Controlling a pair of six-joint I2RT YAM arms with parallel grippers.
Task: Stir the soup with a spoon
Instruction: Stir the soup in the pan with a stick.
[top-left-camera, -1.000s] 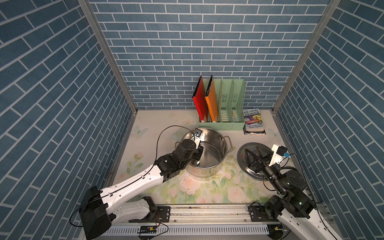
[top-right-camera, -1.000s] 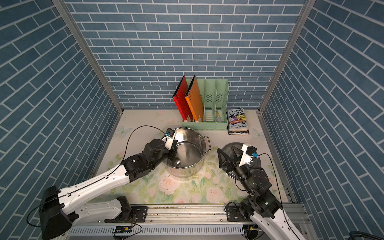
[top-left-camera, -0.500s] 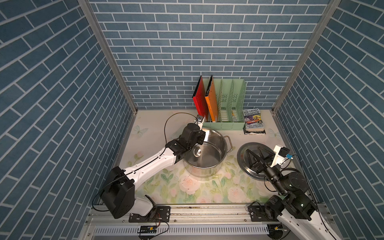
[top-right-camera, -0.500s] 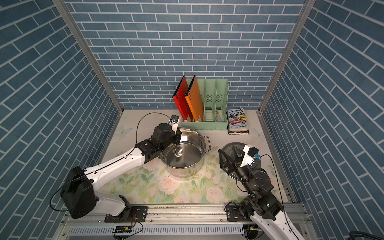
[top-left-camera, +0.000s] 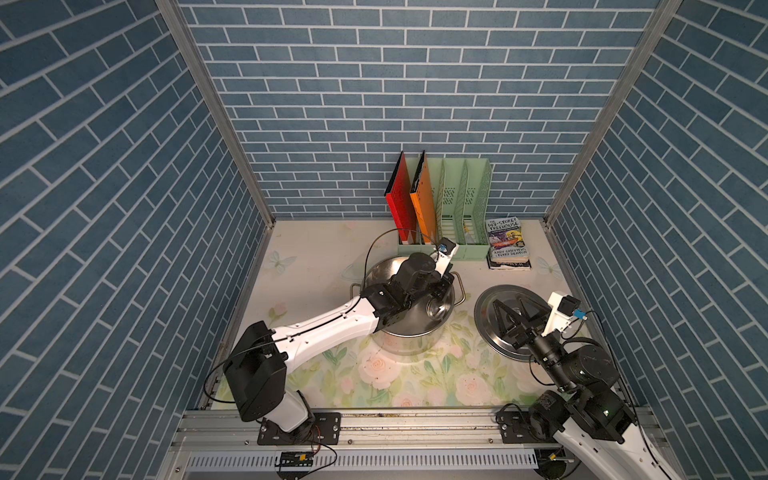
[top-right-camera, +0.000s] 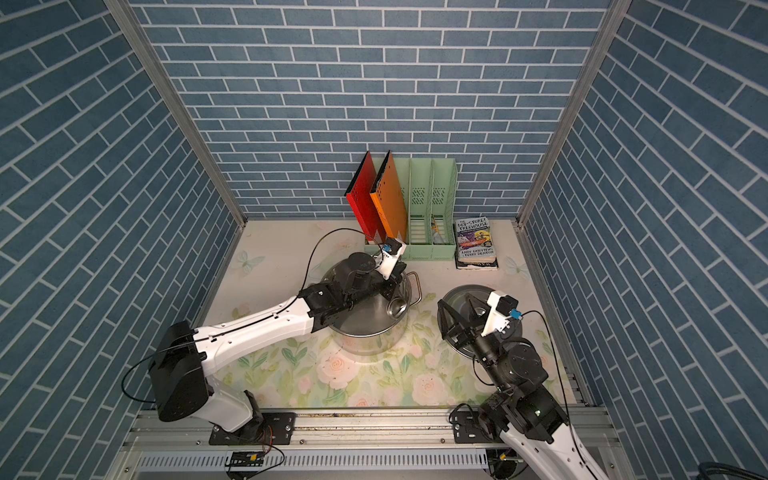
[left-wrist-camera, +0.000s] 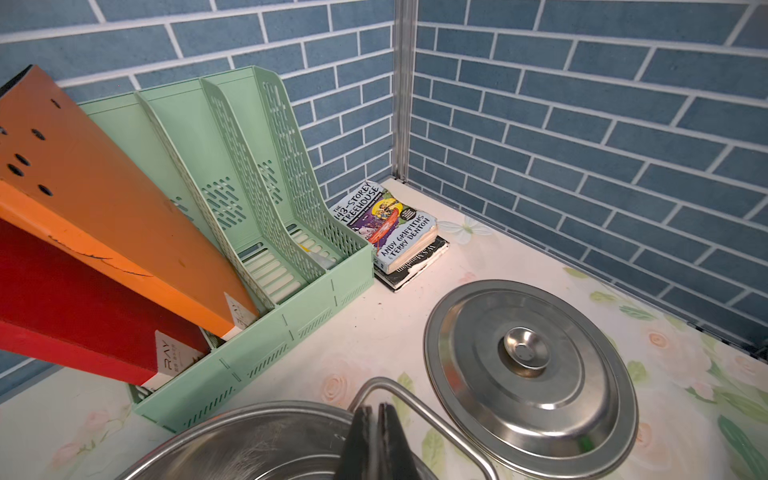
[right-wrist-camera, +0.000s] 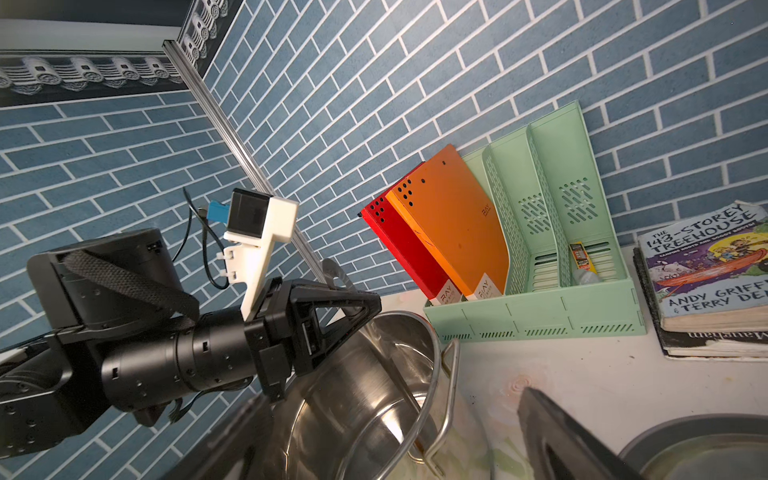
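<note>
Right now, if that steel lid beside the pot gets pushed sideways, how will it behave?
The lid looks like smooth steel lying flat on the table cover, so it would probably slide, not tip. It appears thin, so likely light for its width. Its small polished knob might slip from a pinch.

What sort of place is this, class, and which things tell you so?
Probably a robot test booth dressed as a home kitchen corner: brick-print walls, a steel stockpot beside its lid on a floral mat, and a metal mounting rail in front.
</note>
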